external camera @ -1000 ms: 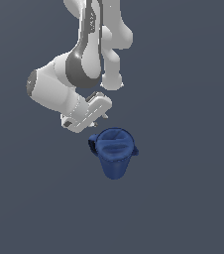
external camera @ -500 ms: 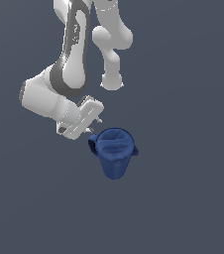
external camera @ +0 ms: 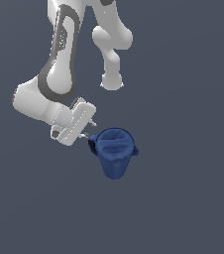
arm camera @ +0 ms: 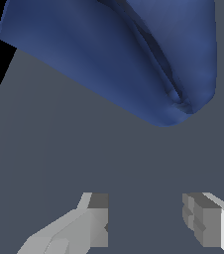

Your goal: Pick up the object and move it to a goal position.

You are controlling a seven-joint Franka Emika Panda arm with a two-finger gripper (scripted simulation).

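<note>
The object [external camera: 114, 157] is a dark blue tapered cup with a side handle and a small spout, standing on the grey floor near the middle of the exterior view. My gripper [external camera: 89, 129] hangs just off its upper rim, on the exterior view's left, tilted toward it. In the wrist view the object [arm camera: 124, 54] fills only the upper part of the frame, ahead of the gripper [arm camera: 144, 218]. Both fingers stand apart with only bare floor between them, so the gripper is open and holds nothing.
The white arm [external camera: 59, 74] reaches down from the top of the exterior view. A plain grey floor [external camera: 183, 198] surrounds the cup on all sides.
The arm has swung lower and toward the exterior view's left, bringing the gripper down beside the cup's rim. The cup has not moved.
</note>
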